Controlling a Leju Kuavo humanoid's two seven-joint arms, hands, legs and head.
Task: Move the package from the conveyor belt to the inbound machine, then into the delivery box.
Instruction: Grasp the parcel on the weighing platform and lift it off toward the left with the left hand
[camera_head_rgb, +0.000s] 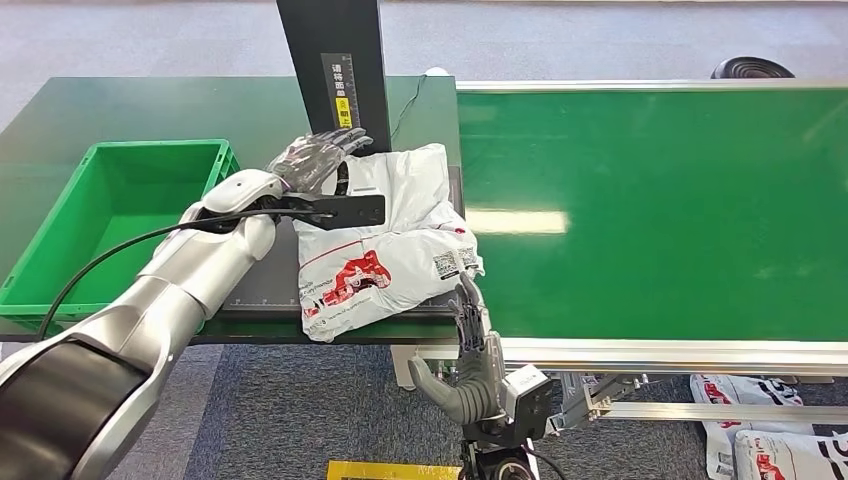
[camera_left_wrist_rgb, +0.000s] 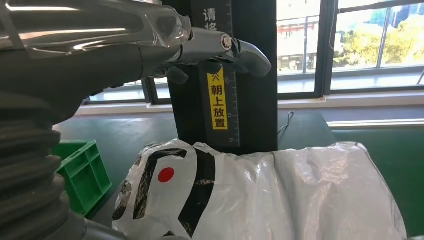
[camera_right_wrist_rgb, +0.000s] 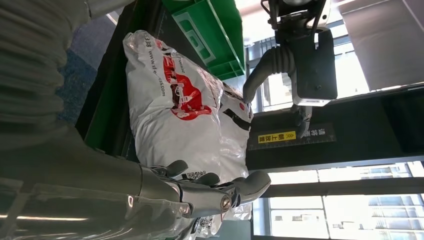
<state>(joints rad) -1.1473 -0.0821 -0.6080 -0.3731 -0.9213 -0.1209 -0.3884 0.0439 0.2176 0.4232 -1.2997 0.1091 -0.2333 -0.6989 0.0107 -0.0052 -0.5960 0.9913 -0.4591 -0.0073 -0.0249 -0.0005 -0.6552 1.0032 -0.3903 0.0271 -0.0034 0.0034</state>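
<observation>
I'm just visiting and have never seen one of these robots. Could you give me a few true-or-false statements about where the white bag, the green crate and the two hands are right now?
1. The white plastic mail package with red printing lies inside the green plastic crate. False: it lies on the dark platform beside the crate, at the foot of the black upright post.
2. The green crate holds no package. True.
3. The left hand is above the package's far end, fingers spread. True.
4. The right hand is over the middle of the green conveyor belt. False: it is at the package's near corner, by the belt's edge.
5. The post carries a yellow label. True.
</observation>
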